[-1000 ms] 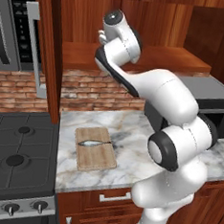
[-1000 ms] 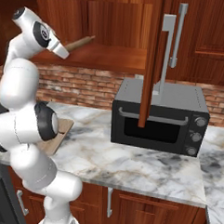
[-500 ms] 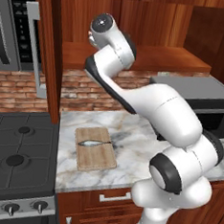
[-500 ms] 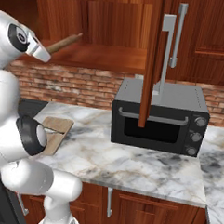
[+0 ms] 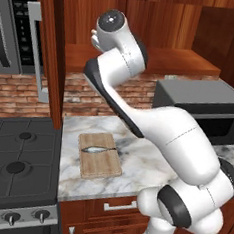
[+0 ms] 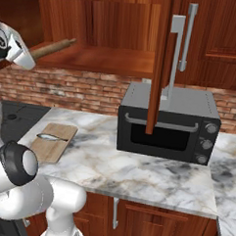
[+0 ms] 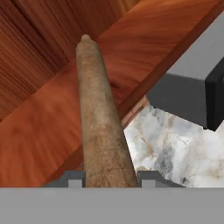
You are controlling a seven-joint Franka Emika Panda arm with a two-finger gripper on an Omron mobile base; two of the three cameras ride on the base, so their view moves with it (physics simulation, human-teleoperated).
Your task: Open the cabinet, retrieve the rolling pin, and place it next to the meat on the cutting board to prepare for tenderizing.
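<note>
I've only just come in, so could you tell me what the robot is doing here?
The gripper is shut on the rolling pin, holding it up in front of the open cabinet, whose doors stand swung out. Below, the meat lies on the cutting board beside the stove, so the pin has yet to be set down next to it.

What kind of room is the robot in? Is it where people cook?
Yes, it looks like a kitchen. There is a stove with burners, a toaster oven on the marble counter, and a cutting board with a small fish on it.
</note>
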